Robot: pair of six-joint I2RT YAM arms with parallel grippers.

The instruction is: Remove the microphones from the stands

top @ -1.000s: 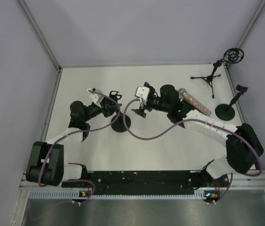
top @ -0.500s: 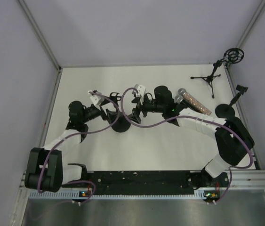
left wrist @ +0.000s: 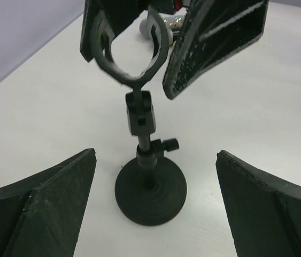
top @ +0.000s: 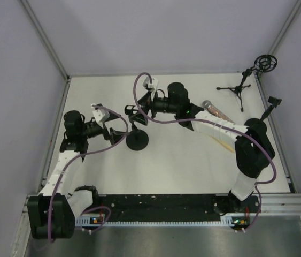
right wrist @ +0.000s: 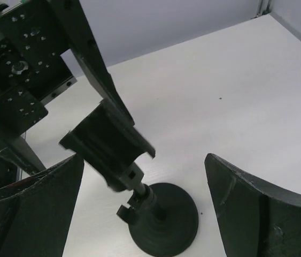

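Left gripper (left wrist: 153,159): jaws spread wide, holding nothing, short of the round-base stand (left wrist: 150,187). Right gripper (right wrist: 144,160): likewise wide and empty, just beside the stand's clip (left wrist: 131,80), whose ring holds nothing. One microphone (top: 214,110), glittered body, lies on the table (top: 182,166) behind the right arm, well apart. Stands counted: three, including a tripod stand (top: 239,87) and a second round-base stand (top: 270,107) at far right.
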